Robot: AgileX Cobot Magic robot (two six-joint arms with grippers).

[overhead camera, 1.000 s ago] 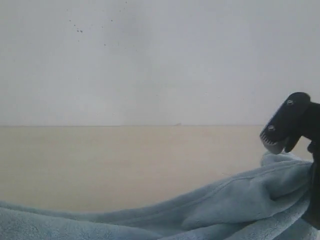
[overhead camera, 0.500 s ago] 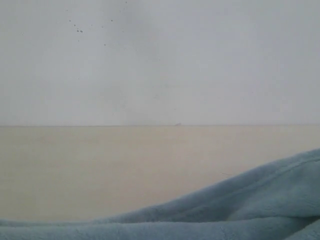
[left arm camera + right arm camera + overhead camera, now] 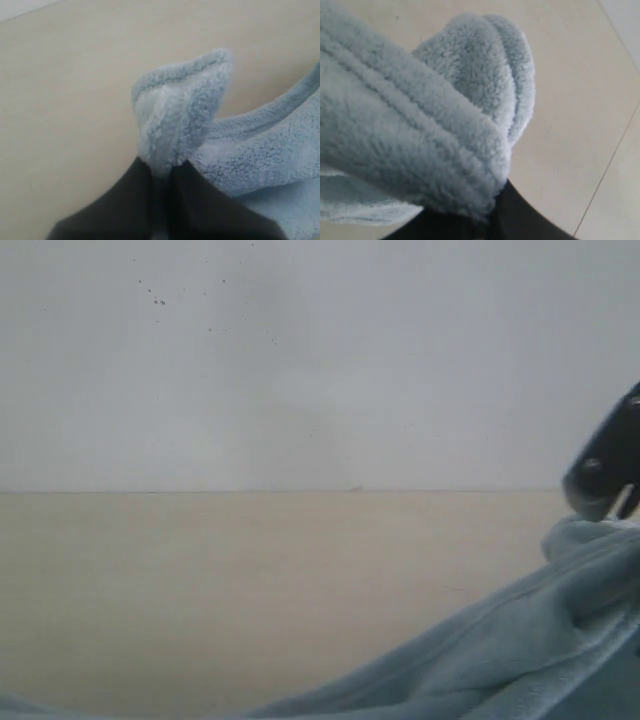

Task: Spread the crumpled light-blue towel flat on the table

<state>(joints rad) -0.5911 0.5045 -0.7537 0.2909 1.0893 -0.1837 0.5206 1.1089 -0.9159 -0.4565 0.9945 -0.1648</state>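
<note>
Progress looks partial: the pale-blue fluffy terry towel (image 3: pixel 520 650) is held up, bunched, over the smooth pale-beige table (image 3: pixel 250 580), not flat. Left gripper (image 3: pixel 162 172) jaws pinch a hemmed corner; right gripper (image 3: pixel 487 220) jaws, mostly hidden, seem clamped on a fold. Stretching and laying down remain.

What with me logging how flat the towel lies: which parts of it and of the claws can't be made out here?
Left wrist view: the pinched fold hides the left claw tips.
Exterior view: the bottom and right edges cut off most of the towel, so its spread is unknowable; the right claw is cropped by the right edge; the left claw is out of frame.
Right wrist view: fluffy pile covers most of the right claw.
</note>
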